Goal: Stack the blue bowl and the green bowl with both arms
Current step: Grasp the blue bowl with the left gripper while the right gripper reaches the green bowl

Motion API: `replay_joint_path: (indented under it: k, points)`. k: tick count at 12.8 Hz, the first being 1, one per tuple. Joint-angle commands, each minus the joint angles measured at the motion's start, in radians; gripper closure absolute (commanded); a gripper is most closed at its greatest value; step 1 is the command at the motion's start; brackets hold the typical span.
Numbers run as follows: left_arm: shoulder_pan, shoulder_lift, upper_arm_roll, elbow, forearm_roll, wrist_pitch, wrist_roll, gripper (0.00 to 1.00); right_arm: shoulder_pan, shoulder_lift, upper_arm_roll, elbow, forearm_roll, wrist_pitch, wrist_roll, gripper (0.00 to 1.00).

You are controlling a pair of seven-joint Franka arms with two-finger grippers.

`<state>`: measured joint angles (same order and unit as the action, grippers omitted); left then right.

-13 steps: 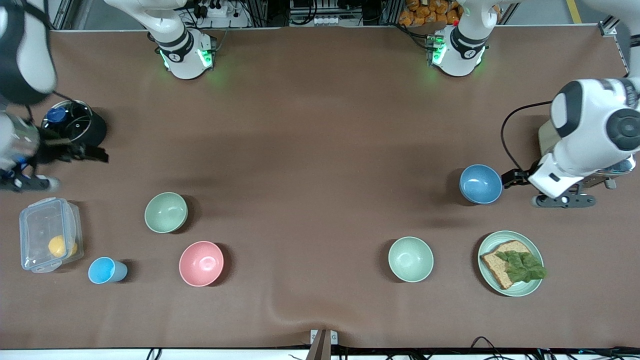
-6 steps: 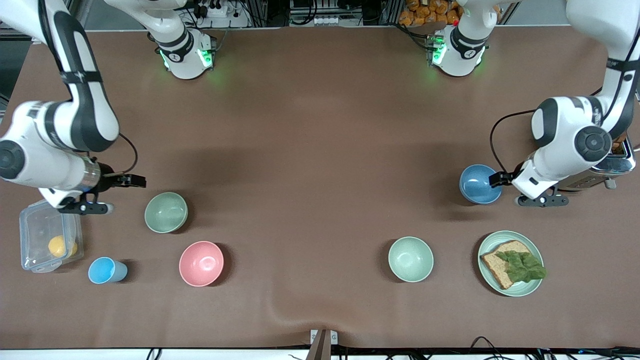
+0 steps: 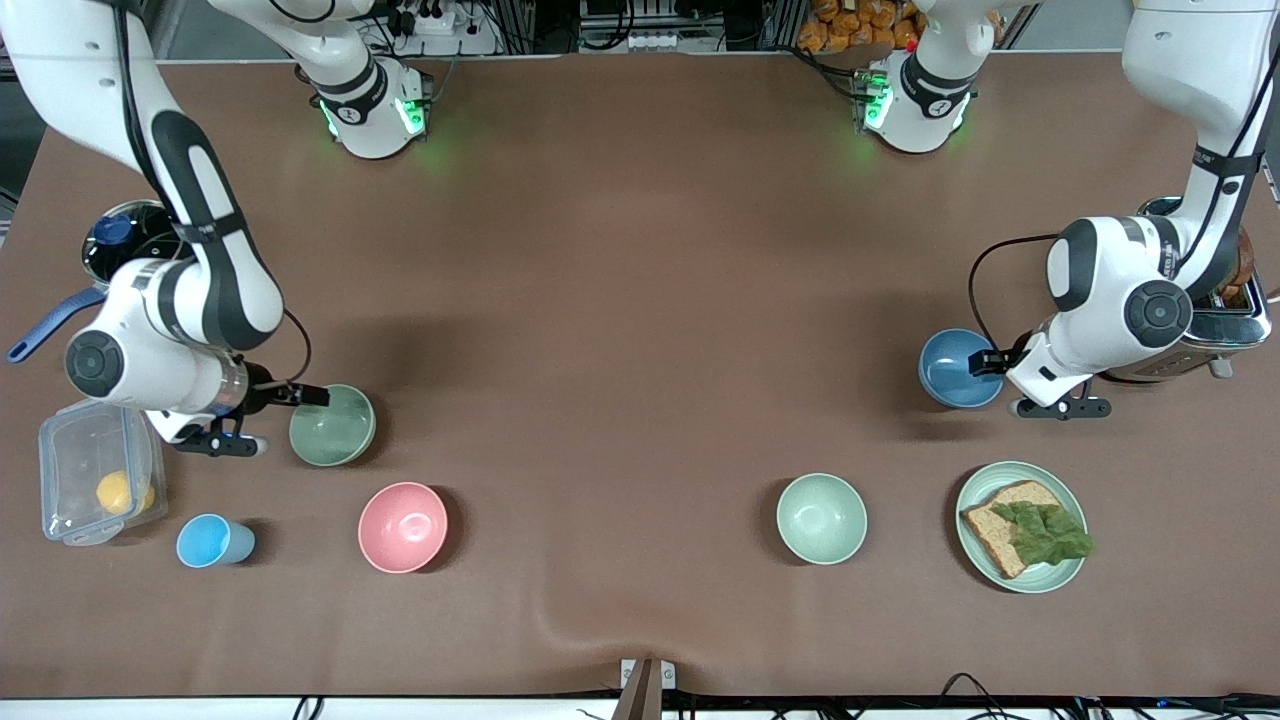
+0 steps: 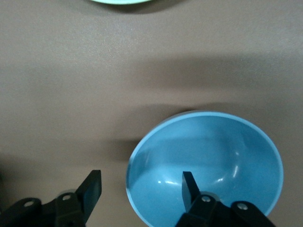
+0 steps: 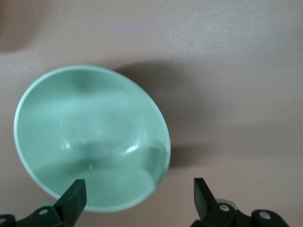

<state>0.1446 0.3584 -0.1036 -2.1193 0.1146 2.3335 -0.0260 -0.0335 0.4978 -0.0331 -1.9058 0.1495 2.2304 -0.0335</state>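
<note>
The blue bowl (image 3: pixel 955 368) (image 4: pixel 213 165) stands upright on the table toward the left arm's end. My left gripper (image 3: pixel 985 362) (image 4: pixel 141 187) is low at its rim and open, one finger inside the bowl and one outside, neither touching the wall. The sage-green bowl (image 3: pixel 335 428) (image 5: pixel 85 137) stands upright toward the right arm's end. My right gripper (image 3: pixel 312 395) (image 5: pixel 138 191) is open at its rim, with the rim's edge between the wide-spread fingers and nothing held.
Nearer the front camera stand a pink bowl (image 3: pixel 403 527), a pale mint bowl (image 3: pixel 822 518), a plate (image 3: pixel 985 485) with bread and lettuce, a light-blue cup (image 3: pixel 210 541) and a clear lidded box (image 3: pixel 95 480). A toaster (image 3: pixel 1225 320) stands beside the left arm, a black pot (image 3: pixel 130 235) beside the right.
The right arm has swung in from the table's end, bringing its gripper to the green bowl's rim. The left gripper has slid over the blue bowl's rim and its jaws have narrowed.
</note>
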Motion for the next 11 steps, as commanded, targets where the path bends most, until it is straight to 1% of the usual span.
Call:
replay_joint_path:
  k: [1, 4, 5, 6, 7, 9, 10, 11]
  points:
    - [0.018, 0.011, -0.008, 0.006, 0.01, 0.009, 0.018, 0.34, -0.037, 0.074, 0.013, 0.071, 0.036, 0.0, -0.005, 0.0]
    - [0.02, 0.017, -0.008, 0.006, 0.014, 0.01, 0.018, 0.36, -0.055, 0.107, 0.013, 0.067, 0.036, 0.057, -0.006, 0.0]
    - [0.02, 0.019, -0.008, 0.006, 0.014, 0.009, 0.018, 0.41, -0.062, 0.11, 0.013, 0.068, 0.036, 0.057, -0.006, 0.56]
    - [0.02, 0.023, -0.008, 0.006, 0.014, 0.009, 0.018, 0.46, -0.059, 0.11, 0.015, 0.07, 0.038, 0.055, -0.005, 0.92]
    - [0.02, 0.028, -0.008, 0.007, 0.014, 0.01, 0.018, 0.51, -0.057, 0.108, 0.015, 0.07, 0.038, 0.052, -0.005, 1.0]
    - [0.02, 0.036, -0.008, 0.012, 0.014, 0.01, 0.018, 0.68, -0.051, 0.099, 0.015, 0.07, 0.038, 0.046, -0.005, 1.0]
    - [0.02, 0.037, -0.008, 0.012, 0.014, 0.009, 0.018, 0.8, -0.048, 0.094, 0.016, 0.068, 0.038, 0.043, -0.005, 1.0]
    - [0.02, 0.037, -0.008, 0.013, 0.014, 0.009, 0.011, 1.0, -0.043, 0.088, 0.016, 0.068, 0.036, 0.035, -0.003, 1.0]
